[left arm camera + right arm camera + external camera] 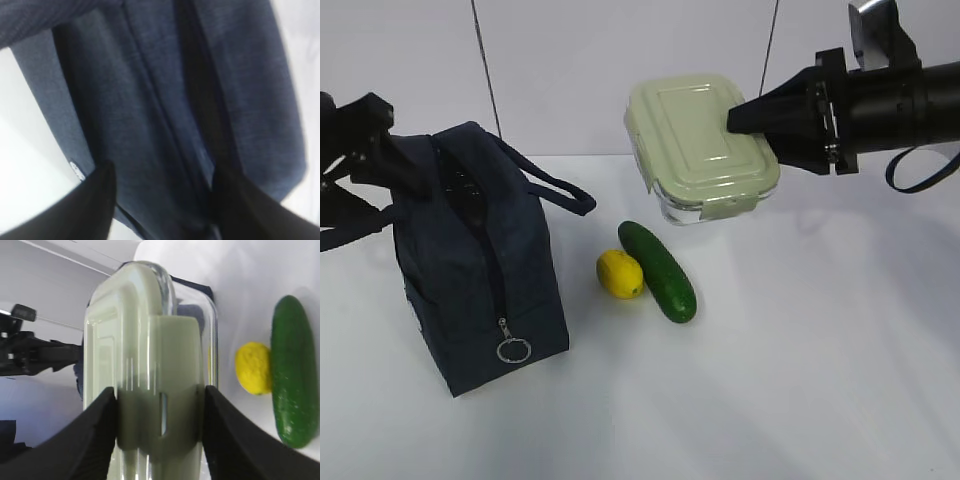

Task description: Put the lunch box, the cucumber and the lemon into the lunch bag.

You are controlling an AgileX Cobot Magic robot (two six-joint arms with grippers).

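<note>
Right gripper [745, 118] clamps the clear glass, pale-green-lidded lunch box [700, 145] by one long side, airborne, short axis running out from the jaws toward the boxy navy fabric lunch bag [480, 270], well off beyond it. Left gripper [160, 200], nearer, straddles the bag's top; grip cannot be told.

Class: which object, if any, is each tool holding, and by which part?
The right tool clamps the pale-green-lidded clear glass lunch box by one long side, at its clip. The left tool straddles the navy fabric bag; grip unclear.
</note>
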